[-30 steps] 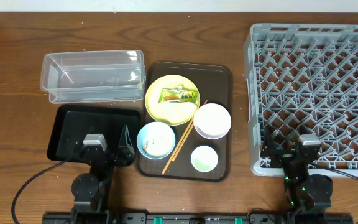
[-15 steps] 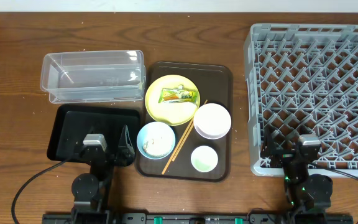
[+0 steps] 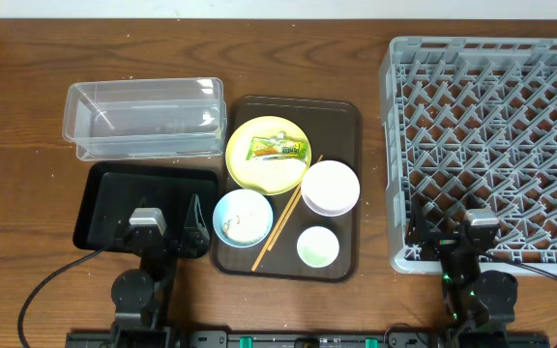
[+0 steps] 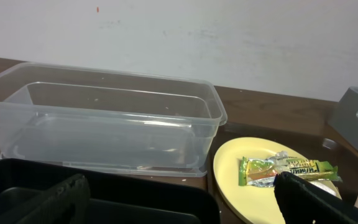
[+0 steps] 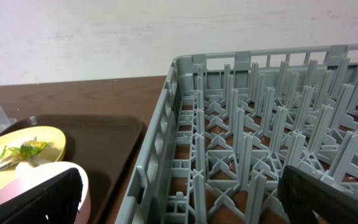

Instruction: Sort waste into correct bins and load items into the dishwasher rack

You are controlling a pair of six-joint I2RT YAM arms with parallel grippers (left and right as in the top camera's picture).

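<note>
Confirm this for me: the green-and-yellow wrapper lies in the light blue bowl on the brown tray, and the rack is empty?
Not quite. The wrapper lies on the yellow plate, not in the light blue bowl, as the overhead view shows. The plate is on the brown tray, and the rack is empty.

Worktop (image 3: 27,126) | tub (image 3: 145,150) back left | shallow tray (image 3: 124,193) directly in front of it | serving tray (image 3: 341,121) centre, just right of both | on it: plate (image 3: 259,172) at the back, wrapper (image 3: 278,149) lying on the plate | front-left bowl (image 3: 254,205) | right-hand bowl (image 3: 330,187) at the plate's near-right edge | cup (image 3: 317,246) in front of that bowl | chopsticks (image 3: 283,217) slanting between the two bowls | rack (image 3: 387,145) far right, apart from the serving tray
</note>
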